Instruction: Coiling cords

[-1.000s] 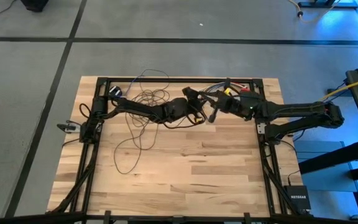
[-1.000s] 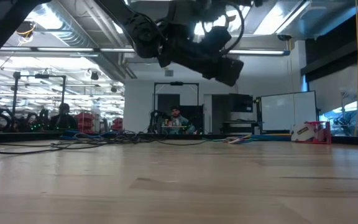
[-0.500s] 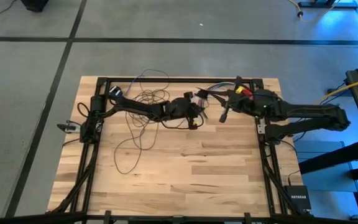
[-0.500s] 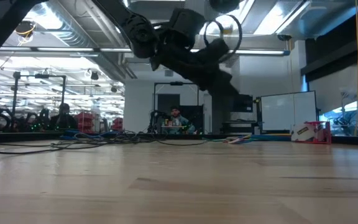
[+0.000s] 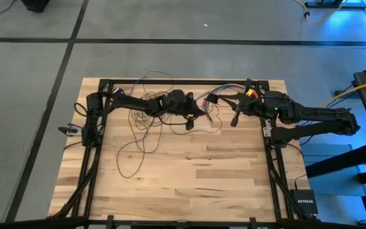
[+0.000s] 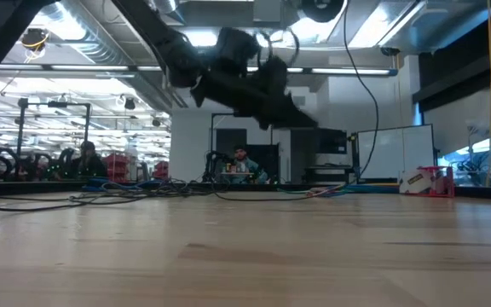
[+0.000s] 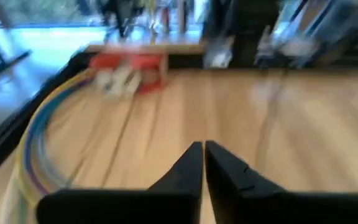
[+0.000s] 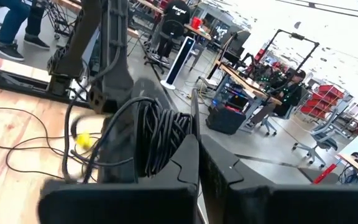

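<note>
The cords (image 5: 146, 105) lie as thin dark loops on the wooden table's far left part, and one long loop (image 5: 129, 159) trails toward the near edge. My right gripper (image 5: 234, 119) hovers at the far right, pointing level at the left arm, shut on a bundle of the cord's turns (image 8: 160, 134). My left gripper (image 5: 190, 121) hangs shut over the far middle, past the loops. Nothing shows between its fingers (image 7: 204, 158). In the low view a thin strand (image 6: 370, 102) drops from above to the table. My right gripper has several dark turns of the cord (image 8: 178, 144) bunched at its fingertips. The fingers come in level from the table's right side and hide the spot where they meet the bundle. The bundle is lifted clear, and slack loops (image 8: 98, 134) hang from it toward the table.
A short bunch of multicoloured wires (image 5: 212, 97) lies at the far edge between the two grippers, also in the left wrist view (image 7: 35, 146) beside a red piece (image 7: 129, 64). A yellow cable (image 5: 361, 86) runs off the right side. The table's near half is mostly bare wood (image 5: 196, 178).
The two grippers, close together a second ago, have drawn apart. My right gripper has backed toward the table's right edge. My left arm has swung toward the far edge and its wrist has rolled. In the low view the small loop near the grippers now hangs as a long strand.
</note>
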Robot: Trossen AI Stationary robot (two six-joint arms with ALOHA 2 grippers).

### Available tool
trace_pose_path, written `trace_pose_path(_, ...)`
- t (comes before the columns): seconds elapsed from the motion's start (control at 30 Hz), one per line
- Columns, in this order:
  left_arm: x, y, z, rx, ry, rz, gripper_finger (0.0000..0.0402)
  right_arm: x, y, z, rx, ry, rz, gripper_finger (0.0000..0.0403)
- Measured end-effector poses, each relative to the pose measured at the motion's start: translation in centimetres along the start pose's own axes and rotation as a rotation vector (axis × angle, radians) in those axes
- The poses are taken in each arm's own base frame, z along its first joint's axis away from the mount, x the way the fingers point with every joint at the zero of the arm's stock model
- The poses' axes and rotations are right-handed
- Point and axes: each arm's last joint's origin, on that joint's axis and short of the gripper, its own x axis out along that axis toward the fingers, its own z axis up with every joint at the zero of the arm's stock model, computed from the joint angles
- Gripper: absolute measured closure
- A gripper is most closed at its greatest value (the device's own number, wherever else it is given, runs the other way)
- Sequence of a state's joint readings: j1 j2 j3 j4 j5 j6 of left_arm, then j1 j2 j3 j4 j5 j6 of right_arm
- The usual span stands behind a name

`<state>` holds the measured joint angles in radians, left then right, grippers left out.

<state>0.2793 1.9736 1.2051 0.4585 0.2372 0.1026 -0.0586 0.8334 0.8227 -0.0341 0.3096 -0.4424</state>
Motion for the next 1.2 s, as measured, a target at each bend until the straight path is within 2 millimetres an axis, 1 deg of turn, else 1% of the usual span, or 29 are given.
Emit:
trace_pose_path(0.1, -0.4, -1.3, 1.7, -0.007, -0.058, -0.066, 0.0365, 0.0, 0.0, 0.0, -0.006, -0.002, -0.001, 0.0398)
trace_pose_path(0.23, 0.1, -3.5, 2.2, 0.011, -0.120, -0.112, 0.0313, 0.0, -0.1, 0.1, -0.008, -0.014, -0.007, 0.0398)
trace_pose_path(0.3, 0.5, -4.4, 2.4, 0.049, -0.163, -0.088, 0.0287, 0.0, -0.1, 0.1, -0.009, -0.013, -0.006, 0.0398)
trace_pose_path(0.4, 1.0, -4.9, 2.3, 0.097, -0.214, 0.007, 0.0262, 0.1, -0.1, 0.1, -0.010, -0.013, -0.006, 0.0398)
trace_pose_path(0.5, 1.7, -4.7, 1.9, 0.090, -0.226, 0.062, 0.0253, 0.1, 0.0, 0.1, -0.012, -0.012, -0.005, 0.0398)
trace_pose_path(0.6, 2.7, -4.3, 1.8, 0.056, -0.229, 0.060, 0.0255, 0.0, -0.1, 0.1, -0.027, -0.013, -0.006, 0.0398)
trace_pose_path(0.73, 4.0, -4.3, 1.7, 0.031, -0.230, -0.010, 0.0265, 0.0, -0.1, 0.1, -0.032, -0.012, -0.006, 0.0398)
trace_pose_path(0.93, 4.4, -4.2, 2.2, 0.070, -0.255, -0.008, 0.0285, 0.0, -0.1, 0.2, -0.031, -0.017, 0.000, 0.0398)
trace_pose_path(1.07, 4.3, -3.9, 2.5, 0.078, -0.291, 0.003, 0.0311, 0.0, 0.0, 0.2, -0.031, -0.020, 0.007, 0.0398)
trace_pose_path(1.2, 4.4, -4.0, 2.4, 0.101, -0.268, 0.003, 0.0358, 0.0, 0.0, 0.2, -0.032, -0.019, 0.007, 0.0398)
